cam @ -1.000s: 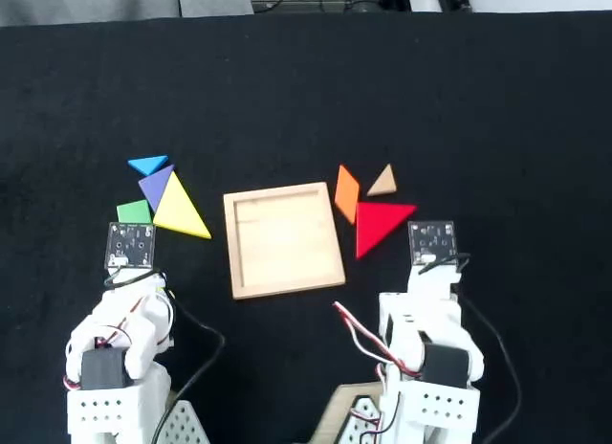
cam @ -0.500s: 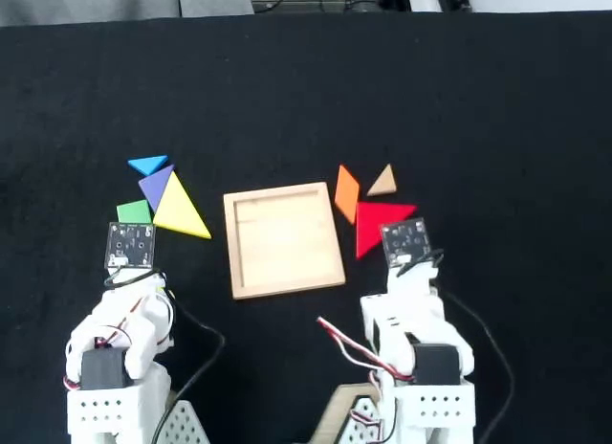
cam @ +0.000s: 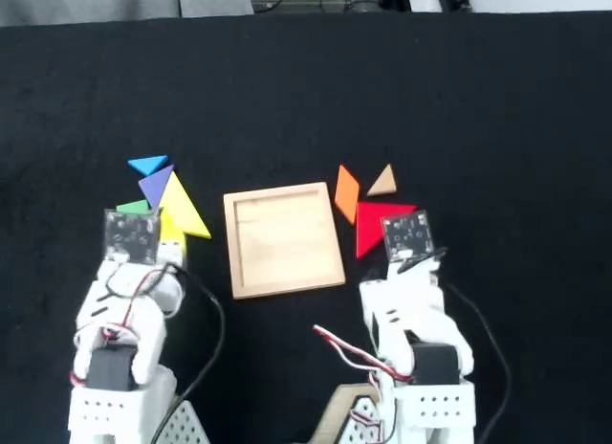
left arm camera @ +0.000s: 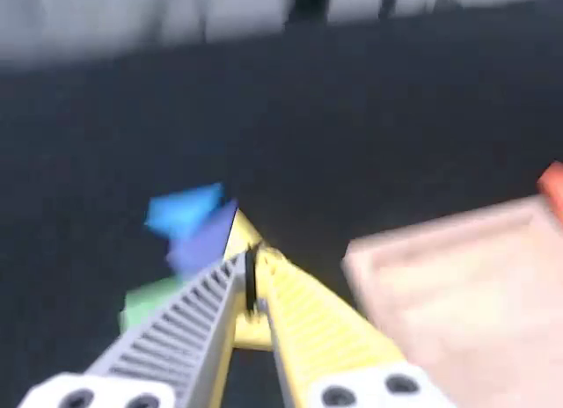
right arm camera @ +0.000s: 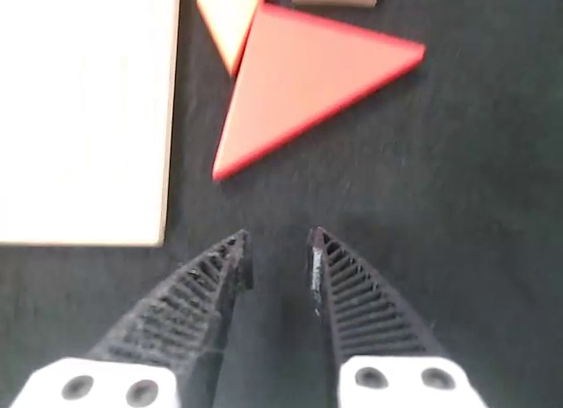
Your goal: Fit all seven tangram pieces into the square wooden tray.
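The square wooden tray (cam: 284, 283) lies empty at the table's middle. Left of it sit a blue triangle (cam: 146, 164), a purple piece (cam: 155, 184), a yellow triangle (cam: 182, 212) and a green piece (cam: 134, 206). Right of it lie an orange parallelogram (cam: 346, 193), a tan triangle (cam: 382, 182) and a red triangle (cam: 373, 222). My left gripper (left arm camera: 252, 272) is shut with nothing in it, its tips over the yellow triangle (left arm camera: 243, 235). My right gripper (right arm camera: 278, 254) stands open just short of the red triangle (right arm camera: 299, 87), not touching it.
Black cloth covers the table. The left arm (cam: 124, 310) and right arm (cam: 411, 320) stand at the near edge on either side of the tray. The far half of the table holds nothing.
The right arm swung left and forward to the red triangle's near corner. The left arm then pushed forward over the green and yellow pieces.
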You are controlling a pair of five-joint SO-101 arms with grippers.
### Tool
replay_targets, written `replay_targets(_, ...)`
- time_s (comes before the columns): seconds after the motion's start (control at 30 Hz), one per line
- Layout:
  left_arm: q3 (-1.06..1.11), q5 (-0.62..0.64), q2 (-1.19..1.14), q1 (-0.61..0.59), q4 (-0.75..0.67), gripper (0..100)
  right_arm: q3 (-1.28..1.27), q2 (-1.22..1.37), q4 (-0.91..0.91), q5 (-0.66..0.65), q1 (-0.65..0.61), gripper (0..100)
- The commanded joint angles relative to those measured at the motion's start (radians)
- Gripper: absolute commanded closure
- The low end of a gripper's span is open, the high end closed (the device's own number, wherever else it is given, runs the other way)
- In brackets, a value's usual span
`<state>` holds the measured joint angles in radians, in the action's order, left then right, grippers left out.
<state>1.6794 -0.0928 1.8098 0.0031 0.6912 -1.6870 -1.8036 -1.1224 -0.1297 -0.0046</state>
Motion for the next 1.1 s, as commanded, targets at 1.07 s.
replay_targets(1.07, 0.022, -0.169, -0.026, 0.024, 0.201, 97, 0.734, 0.966, 0.316, -0.175, 0.064, 88.9)
